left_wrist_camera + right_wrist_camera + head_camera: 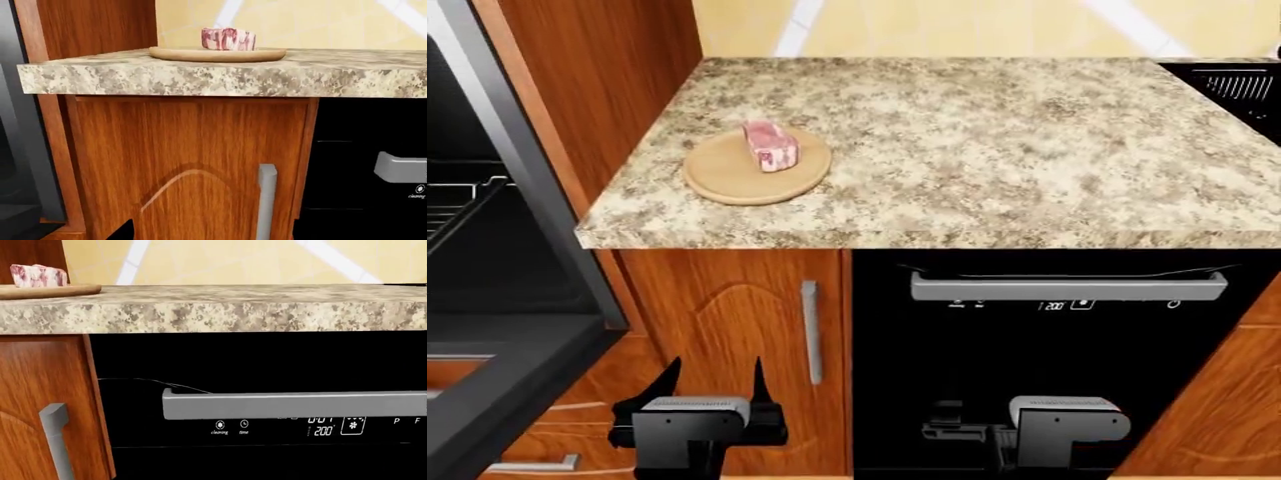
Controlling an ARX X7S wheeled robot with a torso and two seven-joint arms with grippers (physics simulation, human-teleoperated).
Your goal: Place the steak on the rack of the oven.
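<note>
Steak (770,146): small thick slab of raw pink meat, white marbling and fat edge, resting on the round wooden board (723,172) near the counter's left end. Oven (507,300): at far left, door open, black cavity exposed. Rack (457,205): wire grid inside cavity, only partly visible.

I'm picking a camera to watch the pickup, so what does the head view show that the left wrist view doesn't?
Only the head view shows the right pincer, the open oven and its rack. Only the left wrist view shows the countertop's front edge side-on. Both show the left pincer's tips apart, the steak on the round wooden board, the cabinet door handle, and the black appliance.
</note>
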